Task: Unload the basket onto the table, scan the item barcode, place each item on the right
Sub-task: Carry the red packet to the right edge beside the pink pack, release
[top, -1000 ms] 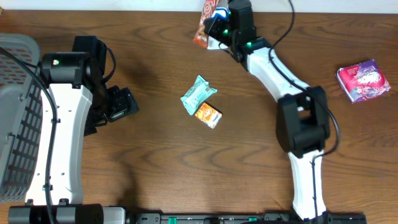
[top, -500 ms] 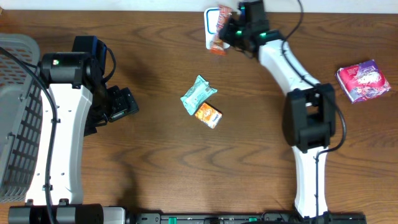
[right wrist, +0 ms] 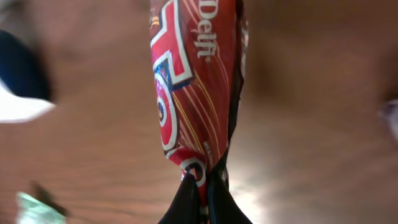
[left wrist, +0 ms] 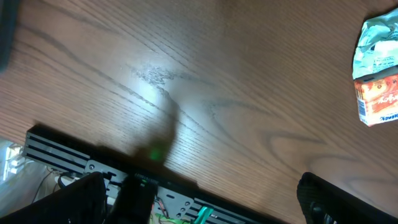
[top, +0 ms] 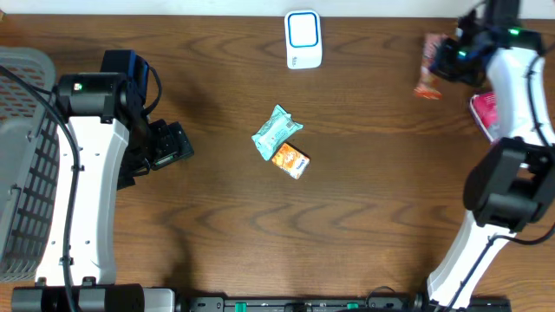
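One packet (right wrist: 196, 93) hangs pinched by its middle in my right claw (right wrist: 202, 194), above the desk (top: 364, 208) at far right, well apart from the scanner (top: 303, 39), near the pink pack (top: 486, 113). Judged: set-down; lower fully before releasing. Left claw (top: 173, 143) spread, idle.

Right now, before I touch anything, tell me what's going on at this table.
The right gripper is shut on a red snack packet, holding it at the back right of the table, well to the side of the white scanner. The left gripper is open and empty beside the grey basket. A teal packet and an orange carton lie together mid-table.
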Robot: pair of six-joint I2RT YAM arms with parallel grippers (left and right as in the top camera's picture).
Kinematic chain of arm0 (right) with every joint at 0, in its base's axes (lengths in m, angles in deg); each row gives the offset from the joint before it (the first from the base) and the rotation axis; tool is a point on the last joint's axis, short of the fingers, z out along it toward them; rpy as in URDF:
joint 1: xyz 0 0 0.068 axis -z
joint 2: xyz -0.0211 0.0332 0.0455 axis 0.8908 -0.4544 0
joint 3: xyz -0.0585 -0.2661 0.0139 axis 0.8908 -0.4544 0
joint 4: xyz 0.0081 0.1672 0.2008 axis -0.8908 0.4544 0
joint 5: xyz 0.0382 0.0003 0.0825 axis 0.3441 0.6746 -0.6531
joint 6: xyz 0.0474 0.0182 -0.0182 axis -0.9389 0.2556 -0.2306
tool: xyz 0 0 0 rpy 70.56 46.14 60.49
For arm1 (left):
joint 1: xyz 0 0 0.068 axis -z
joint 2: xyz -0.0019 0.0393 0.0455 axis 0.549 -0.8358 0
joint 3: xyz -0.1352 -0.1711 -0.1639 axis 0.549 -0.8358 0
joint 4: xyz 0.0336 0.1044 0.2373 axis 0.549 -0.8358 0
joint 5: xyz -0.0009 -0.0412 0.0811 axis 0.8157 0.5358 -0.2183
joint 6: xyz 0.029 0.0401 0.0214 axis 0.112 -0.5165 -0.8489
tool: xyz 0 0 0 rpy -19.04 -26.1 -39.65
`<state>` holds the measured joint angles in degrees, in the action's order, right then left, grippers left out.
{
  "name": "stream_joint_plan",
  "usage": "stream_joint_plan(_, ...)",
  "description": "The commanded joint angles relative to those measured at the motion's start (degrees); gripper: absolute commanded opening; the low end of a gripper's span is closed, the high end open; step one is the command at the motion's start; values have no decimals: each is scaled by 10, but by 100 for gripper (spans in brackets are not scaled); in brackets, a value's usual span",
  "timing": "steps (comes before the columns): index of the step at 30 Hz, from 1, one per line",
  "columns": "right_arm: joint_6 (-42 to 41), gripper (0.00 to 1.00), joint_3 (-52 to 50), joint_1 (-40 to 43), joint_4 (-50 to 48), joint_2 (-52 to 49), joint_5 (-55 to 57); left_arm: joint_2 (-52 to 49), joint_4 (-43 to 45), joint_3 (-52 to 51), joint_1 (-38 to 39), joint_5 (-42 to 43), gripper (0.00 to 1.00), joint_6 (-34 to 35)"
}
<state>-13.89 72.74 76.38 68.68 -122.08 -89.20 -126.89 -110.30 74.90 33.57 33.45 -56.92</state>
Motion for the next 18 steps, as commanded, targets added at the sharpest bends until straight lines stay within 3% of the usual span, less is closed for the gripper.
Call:
stream_joint_plan(1, 112, 1, -6, 16, 20, -19, 16, -2, -1, -1, -1, -9, 98, 3)
stream_joint_plan(6, 157, 1, -9, 37, 44, -57, 41, -2, -1, -1, -1, -9, 98, 3)
stream_joint_plan(13, 160, 1, -9, 52, 59, -98, 239, -2, -1, -1, -1, -9, 98, 3)
stream_joint_plan(18, 137, 1, -9, 67, 61, -99, 313, -2, -1, -1, -1, -9, 98, 3)
